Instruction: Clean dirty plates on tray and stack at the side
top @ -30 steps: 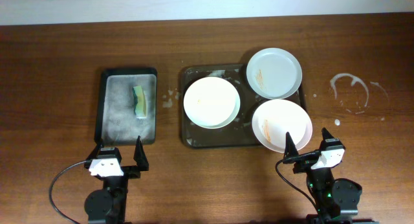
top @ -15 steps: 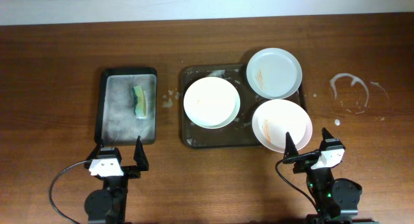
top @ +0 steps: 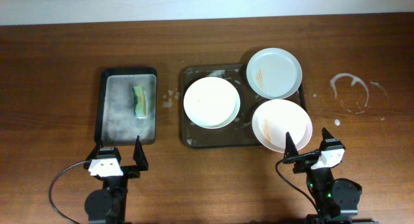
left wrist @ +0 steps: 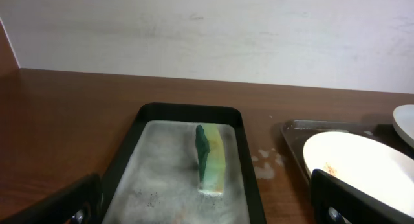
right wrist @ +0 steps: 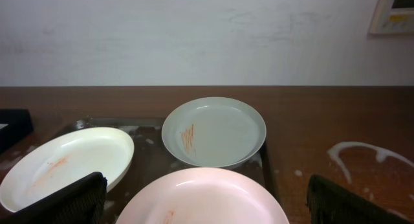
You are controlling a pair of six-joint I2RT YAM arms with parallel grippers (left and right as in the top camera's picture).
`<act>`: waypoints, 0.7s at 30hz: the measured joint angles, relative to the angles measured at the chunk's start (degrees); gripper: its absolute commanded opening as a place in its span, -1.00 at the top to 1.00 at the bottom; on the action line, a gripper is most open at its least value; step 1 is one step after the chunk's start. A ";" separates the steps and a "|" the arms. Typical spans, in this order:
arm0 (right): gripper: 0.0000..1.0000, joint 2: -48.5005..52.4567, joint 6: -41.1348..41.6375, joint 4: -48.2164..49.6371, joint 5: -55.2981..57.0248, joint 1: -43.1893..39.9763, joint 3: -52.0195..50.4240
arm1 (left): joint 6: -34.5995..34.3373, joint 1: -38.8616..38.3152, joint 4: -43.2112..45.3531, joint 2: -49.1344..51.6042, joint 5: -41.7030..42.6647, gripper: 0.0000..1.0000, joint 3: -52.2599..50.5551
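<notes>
Print on the wall card (right wrist: 394, 10) is too small for us to read. We see both arms raised at the table's (top: 58, 62) near edge. The left gripper (top: 118, 153) and right gripper (top: 308, 145) have their jaws apart and empty. Three plates (top: 211, 102) sit on the tray (top: 194, 138).

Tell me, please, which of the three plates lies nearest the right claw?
The front-right plate, overhanging the tray at its near right corner; the other two sit farther away.

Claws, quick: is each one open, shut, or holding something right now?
Left claw: open, holding nothing.
Right claw: open, holding nothing.
</notes>
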 measured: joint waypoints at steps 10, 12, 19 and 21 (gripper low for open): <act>-0.97 0.00 -0.04 1.49 -1.64 0.00 0.00 | 0.00 0.00 0.13 0.00 2.01 -0.99 0.00; -0.97 0.00 -0.04 3.04 -3.08 0.00 -0.04 | 0.00 0.00 0.33 0.00 3.08 -0.98 0.00; -0.97 0.00 -0.02 4.72 -7.13 0.00 0.66 | 0.02 0.00 0.76 0.00 8.66 -0.98 0.02; -0.97 0.02 -0.02 3.78 -7.50 0.00 2.23 | 0.02 0.00 0.39 0.00 9.20 -0.98 0.31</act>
